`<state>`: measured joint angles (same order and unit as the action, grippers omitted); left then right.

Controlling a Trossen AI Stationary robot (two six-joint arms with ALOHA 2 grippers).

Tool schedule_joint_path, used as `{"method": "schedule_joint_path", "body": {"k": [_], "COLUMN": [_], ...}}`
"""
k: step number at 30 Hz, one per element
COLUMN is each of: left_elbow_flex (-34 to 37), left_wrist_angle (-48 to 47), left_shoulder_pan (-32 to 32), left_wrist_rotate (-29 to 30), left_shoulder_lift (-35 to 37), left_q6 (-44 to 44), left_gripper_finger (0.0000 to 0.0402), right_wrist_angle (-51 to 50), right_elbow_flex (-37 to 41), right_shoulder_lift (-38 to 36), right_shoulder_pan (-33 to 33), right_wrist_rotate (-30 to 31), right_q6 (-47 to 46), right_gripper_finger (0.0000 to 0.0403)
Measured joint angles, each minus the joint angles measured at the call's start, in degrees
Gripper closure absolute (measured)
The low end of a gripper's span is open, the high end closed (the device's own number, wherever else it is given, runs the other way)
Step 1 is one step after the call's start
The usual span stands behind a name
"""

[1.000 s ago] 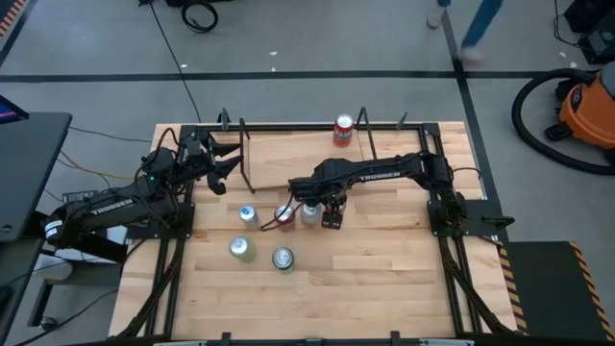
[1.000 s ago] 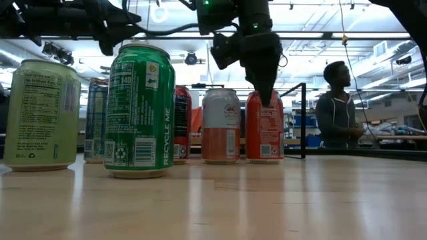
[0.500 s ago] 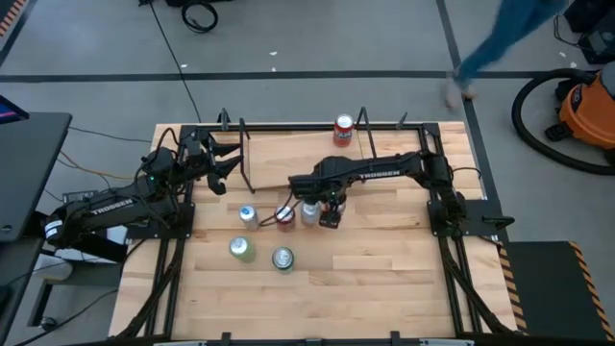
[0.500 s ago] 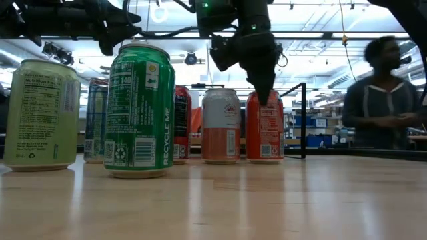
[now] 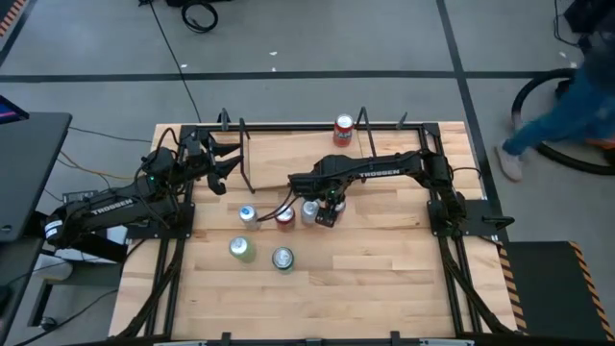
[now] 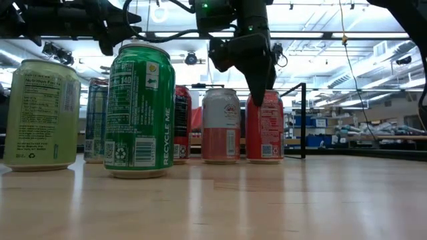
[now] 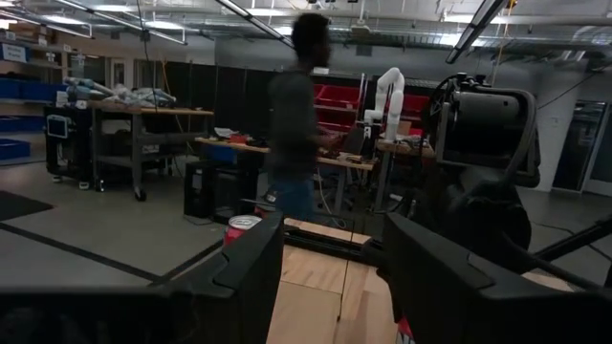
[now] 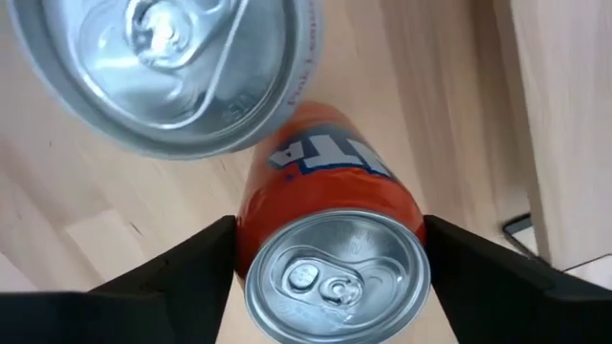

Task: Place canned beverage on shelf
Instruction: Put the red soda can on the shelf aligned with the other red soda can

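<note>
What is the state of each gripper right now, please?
Left gripper: open, empty, raised beside the shelf.
Right gripper: fingers straddling the orange can; grip cannot be told.

One camera hung overhead and looked straight down on the whole worktop (image 5: pixel 384 279) and both arms. A second sat at worktop height, very close behind a green can (image 6: pixel 139 110), and looked level across the boards into the room. The left wrist camera faced outward past its own fingers (image 7: pixel 251 277) toward the room, where a person (image 7: pixel 298 124) stood. The right wrist camera pointed down, very near an orange can (image 8: pixel 330 248). That can also appeared in the overhead and low views.
</note>
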<state>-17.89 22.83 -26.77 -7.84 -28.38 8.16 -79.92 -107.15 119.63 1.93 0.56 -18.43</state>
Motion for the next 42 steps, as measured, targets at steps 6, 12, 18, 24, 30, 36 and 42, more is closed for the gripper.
{"method": "schedule_joint_path", "body": {"k": [6,12,18,24,30,36,42], "left_elbow_flex": [0.0,0.0,0.0,0.0,0.0,0.0,0.0], "left_wrist_angle": [0.0,0.0,0.0,0.0,0.0,0.0,0.0], "left_shoulder_pan": [0.0,0.0,0.0,0.0,0.0,0.0,0.0], "left_wrist_rotate": [0.0,0.0,0.0,0.0,0.0,0.0,0.0], "left_shoulder_lift": [0.0,0.0,0.0,0.0,0.0,0.0,0.0], "left_q6": [0.0,0.0,0.0,0.0,0.0,0.0,0.0], "left_gripper_finger": [0.0209,0.0209,0.0209,0.0209,0.0209,0.0209,0.0209], "right_wrist_angle": [-0.6,-1.3,0.4,0.6,-0.6,-0.3,-0.4], "right_elbow_flex": [0.0,0.0,0.0,0.0,-0.6,-4.3,-4.9], "right_shoulder_lift": [0.0,0.1,0.1,0.2,0.2,0.2,0.2], "right_shoulder_pan": [-0.6,-3.3,-5.1,-5.5,-6.4,-5.8,-3.7], "right_wrist_rotate": [0.4,2.9,5.1,4.3,4.3,4.3,2.4], "right_q6": [16.9,42.3,50.6,44.2,39.8,23.7,2.1], "right_gripper_finger": [0.0096,0.0079,0.0076,0.0047,0.0006,0.0008,0.0005]}}
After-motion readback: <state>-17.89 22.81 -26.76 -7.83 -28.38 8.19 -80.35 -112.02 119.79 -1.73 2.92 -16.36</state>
